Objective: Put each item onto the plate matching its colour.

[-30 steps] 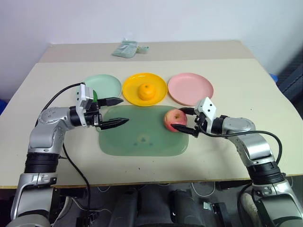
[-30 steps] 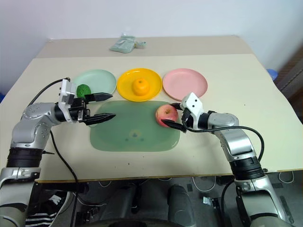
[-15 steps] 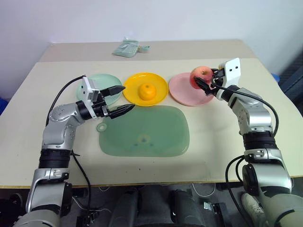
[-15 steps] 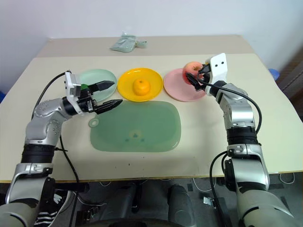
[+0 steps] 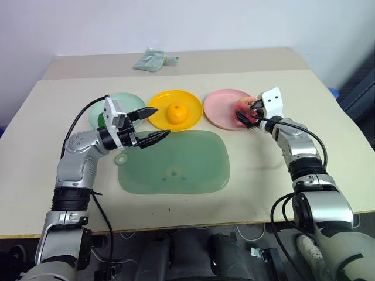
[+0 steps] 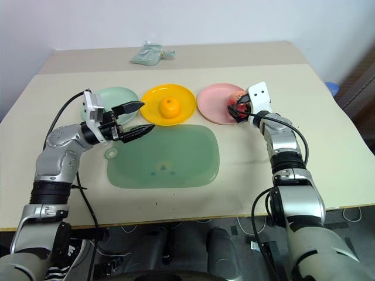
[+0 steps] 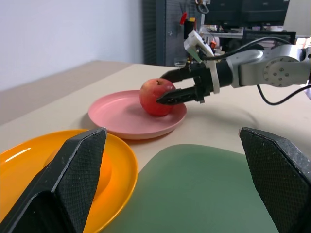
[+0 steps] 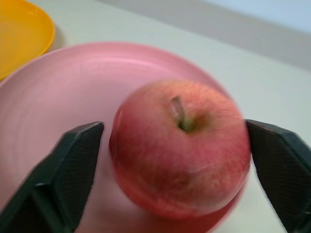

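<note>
Apple (image 8: 180, 148) sits on the pink plate (image 5: 220, 109), toward its 3 o'clock rim. Right gripper (image 7: 167, 88) straddles it, fingers spread with a gap on the left side only, no grip. Orange (image 5: 176, 110) rests at the centre of the yellow plate (image 5: 155, 117). Left gripper (image 5: 153, 124) hangs over the green mat's (image 5: 193, 170) 10 o'clock corner, jaws wide and empty. Dark-green fruit (image 5: 104, 120) lies on the mint plate (image 5: 126, 99), partly hidden behind the left wrist.

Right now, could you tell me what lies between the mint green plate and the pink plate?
The yellow plate with the orange on it lies between the mint green plate and the pink plate, seen in the right eye view.
</note>
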### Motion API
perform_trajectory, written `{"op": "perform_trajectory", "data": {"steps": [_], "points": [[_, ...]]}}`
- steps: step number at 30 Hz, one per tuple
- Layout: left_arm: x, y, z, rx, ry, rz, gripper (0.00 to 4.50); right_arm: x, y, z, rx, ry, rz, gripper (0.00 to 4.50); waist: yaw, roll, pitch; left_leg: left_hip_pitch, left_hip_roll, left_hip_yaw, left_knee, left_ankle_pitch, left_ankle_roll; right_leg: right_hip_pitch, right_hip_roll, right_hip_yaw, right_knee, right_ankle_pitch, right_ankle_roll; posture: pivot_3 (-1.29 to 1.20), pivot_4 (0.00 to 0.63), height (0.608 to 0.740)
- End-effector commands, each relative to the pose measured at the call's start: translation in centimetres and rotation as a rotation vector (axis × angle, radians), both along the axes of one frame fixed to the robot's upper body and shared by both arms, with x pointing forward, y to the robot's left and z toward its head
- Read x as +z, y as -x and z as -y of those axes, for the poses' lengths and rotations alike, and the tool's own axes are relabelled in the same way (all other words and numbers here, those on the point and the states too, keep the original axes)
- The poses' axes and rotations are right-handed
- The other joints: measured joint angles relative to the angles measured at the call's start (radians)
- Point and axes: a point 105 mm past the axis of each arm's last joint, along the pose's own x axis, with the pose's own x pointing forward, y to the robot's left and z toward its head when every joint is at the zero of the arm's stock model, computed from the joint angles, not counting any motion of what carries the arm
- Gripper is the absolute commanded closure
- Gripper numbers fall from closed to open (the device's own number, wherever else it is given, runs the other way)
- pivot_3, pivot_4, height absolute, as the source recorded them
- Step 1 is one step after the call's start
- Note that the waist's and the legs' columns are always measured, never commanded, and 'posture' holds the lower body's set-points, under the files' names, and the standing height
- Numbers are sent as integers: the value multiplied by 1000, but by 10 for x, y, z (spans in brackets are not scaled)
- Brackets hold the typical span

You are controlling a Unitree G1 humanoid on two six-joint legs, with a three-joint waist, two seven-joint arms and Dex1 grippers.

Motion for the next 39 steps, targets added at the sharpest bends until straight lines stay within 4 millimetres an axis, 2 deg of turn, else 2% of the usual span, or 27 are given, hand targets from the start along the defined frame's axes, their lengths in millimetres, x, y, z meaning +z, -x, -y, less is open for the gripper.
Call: {"op": "perform_trajectory", "data": {"steps": [1, 5, 6, 8, 10, 14, 18, 26, 30, 33, 39], "points": [[11, 2, -4, 6, 18, 40, 0, 27, -3, -5, 25, -31, 87, 62, 0, 0, 0, 0, 0, 0, 0, 0, 0, 0, 0, 0, 0, 0, 0, 0, 150, 740], [14, 3, -1, 0, 21, 43, 0, 43, 0, -8, 48, -85, 155, 62, -2, 0, 0, 0, 0, 0, 0, 0, 0, -1, 0, 0, 0, 0, 0, 0, 150, 740], [15, 3, 0, -2, 24, 44, 0, 53, 3, -8, 61, -95, 212, 62, -2, 0, 0, 0, 0, 0, 0, 0, 0, -1, 0, 0, 0, 0, 0, 0, 150, 740], [18, 4, 0, -6, 31, 50, 0, 75, 14, -10, 123, -182, 312, 62, -1, 0, 0, 0, 0, 0, -1, 0, 0, -1, 0, 0, 0, 0, 0, 0, 150, 740], [20, 4, -1, -6, 36, 50, 0, 89, 24, -12, 171, -186, 397, 62, 0, 0, 0, 0, 0, 0, -1, 0, 0, -1, 0, 0, 0, 0, 0, 0, 150, 740], [20, 5, -2, -16, 30, 49, 0, 98, 56, -32, 393, -230, 442, 62, 2, 0, 0, 0, 0, -1, 0, 0, 0, 0, 0, 0, 0, 0, 0, 0, 150, 740], [20, 7, -10, -22, 14, 36, 0, 87, 107, -53, 663, -151, 425, 62, 6, 0, 0, 0, 0, -1, 0, 0, 0, 0, 0, -1, 0, 0, 0, 0, 150, 740], [7, 21, -34, -83, -32, -66, 0, 55, 170, -66, 910, -47, 242, 62, 4, 0, 0, 1, 3, -1, 0, 0, 0, 0, 0, 0, 0, -2, -4, 0, 150, 740], [-4, 26, -48, -83, -72, -94, 0, 47, 189, -68, 955, -2, 216, 62, 9, 0, 0, 0, 4, -1, 0, 0, 0, 0, -1, 0, -1, -2, -4, 0, 150, 740], [-10, 29, -56, -66, -117, -50, 0, 42, 202, -64, 984, 4, 175, 62, 22, 0, 0, 0, 4, -1, 0, 0, 0, 0, -2, 0, -2, -3, -4, 0, 150, 740], [-19, 31, -72, -69, -149, -50, 0, 36, 206, -63, 975, 52, 198, 62, 34, 0, 0, -1, 4, 0, 0, -1, -1, -1, -4, 0, -2, -4, -8, 0, 150, 740]]}}
